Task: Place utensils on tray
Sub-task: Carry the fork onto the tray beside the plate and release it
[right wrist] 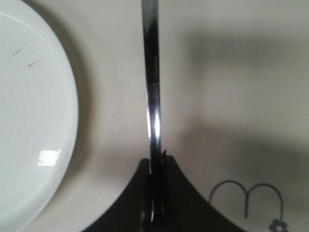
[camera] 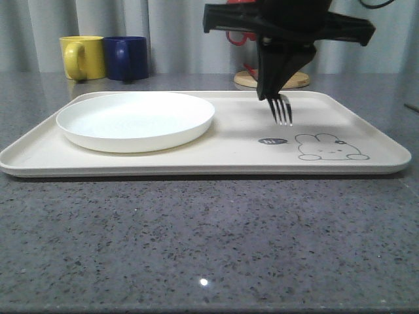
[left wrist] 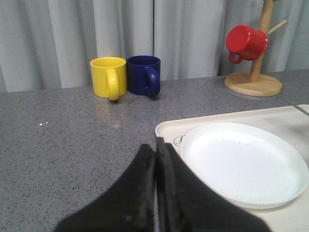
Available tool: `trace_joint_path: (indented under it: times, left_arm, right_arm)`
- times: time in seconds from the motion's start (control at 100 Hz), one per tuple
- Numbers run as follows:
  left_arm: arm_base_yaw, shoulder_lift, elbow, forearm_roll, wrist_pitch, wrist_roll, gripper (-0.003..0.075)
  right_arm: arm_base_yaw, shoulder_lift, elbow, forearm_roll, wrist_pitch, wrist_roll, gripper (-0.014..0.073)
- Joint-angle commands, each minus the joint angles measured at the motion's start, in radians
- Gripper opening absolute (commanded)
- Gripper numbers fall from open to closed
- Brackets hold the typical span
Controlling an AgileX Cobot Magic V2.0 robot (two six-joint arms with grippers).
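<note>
The cream tray (camera: 366, 140) is lying on the grey counter (camera: 196, 242) and is carrying the round white plate (camera: 135, 120), which is sitting well off to the left of the right claw (camera: 273, 91). The plate's dish is holding nothing. The right claw is hanging over the tray's right half with its fingers pinched tight on the shiny fork (camera: 282, 109), whose tines are pointing down toward the tray just beneath the fingertips. In the right wrist view the fork's handle (right wrist: 153, 92) is running straight out from between the closed fingers, the plate's rim (right wrist: 58, 96) curving beside it.

Below and to the right of the fork, a grey rabbit drawing (camera: 329, 148) is showing on the tray, with a small dark oval mark (camera: 272, 140) beside it; its lettering is too small to read.

The left claw (left wrist: 155, 159) is holding its fingers pressed together with nothing between them, near the tray's corner. Beyond it a yellow mug (left wrist: 108, 77) and a blue mug (left wrist: 143, 75) are standing side by side, touching, and a red mug (left wrist: 246, 42) is hanging on a wooden stand (left wrist: 256, 79).
</note>
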Motion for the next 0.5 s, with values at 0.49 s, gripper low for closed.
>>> trace_joint_path:
  times: [0.49]
  left_arm:
    - [-0.001, 0.004, -0.026, -0.004, -0.078, 0.002, -0.0019]
  right_arm:
    - [0.006, 0.077, -0.069, -0.009, -0.04, 0.008, -0.0002]
